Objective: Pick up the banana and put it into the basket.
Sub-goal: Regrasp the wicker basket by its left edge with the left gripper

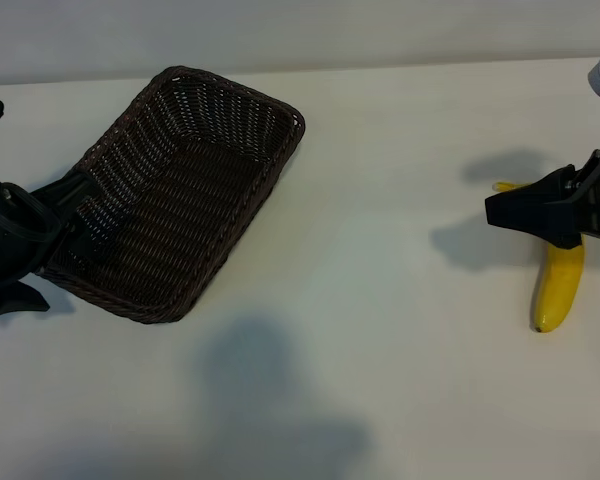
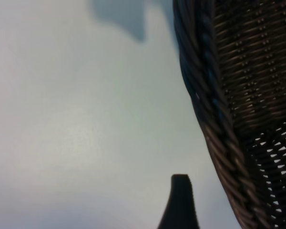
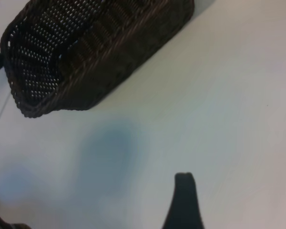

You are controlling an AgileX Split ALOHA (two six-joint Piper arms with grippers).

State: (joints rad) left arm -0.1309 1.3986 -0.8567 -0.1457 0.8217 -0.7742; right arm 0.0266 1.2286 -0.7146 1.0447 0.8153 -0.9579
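White counter fills the whole scene, plain and matte, with a few soft shadows on it. Biggest thing on it is the rectangular dark brown woven wicker basket, sitting at an angle and looking empty as far as I can see. I'll use it as the landmark for everything else.

Left pincer is right up against the basket's near short end, jaws spread wide, one finger seemingly just inside the rim and the other outside. It's not squeezing anything, so I'd read it as moving in to grip the rim.

Right pincer is well apart from the basket, on the far side of the counter from it, also released and holding nothing. It hovers right over the curved, smooth bright yellow banana, which lies flat on the counter well away from the basket, its stem end peeking out beyond the arm and its fat end pointing off from under it.

So the step in hand looks like the left pincer taking hold of the basket. My take on doing the banana grab well: line the open jaws across the banana's width, not along its length, aim for the thick middle so it doesn't pivot, come straight down until the fingers flank it, then close gently since it's slick and curved. Can't tell from these views how high the right pincer sits above it.
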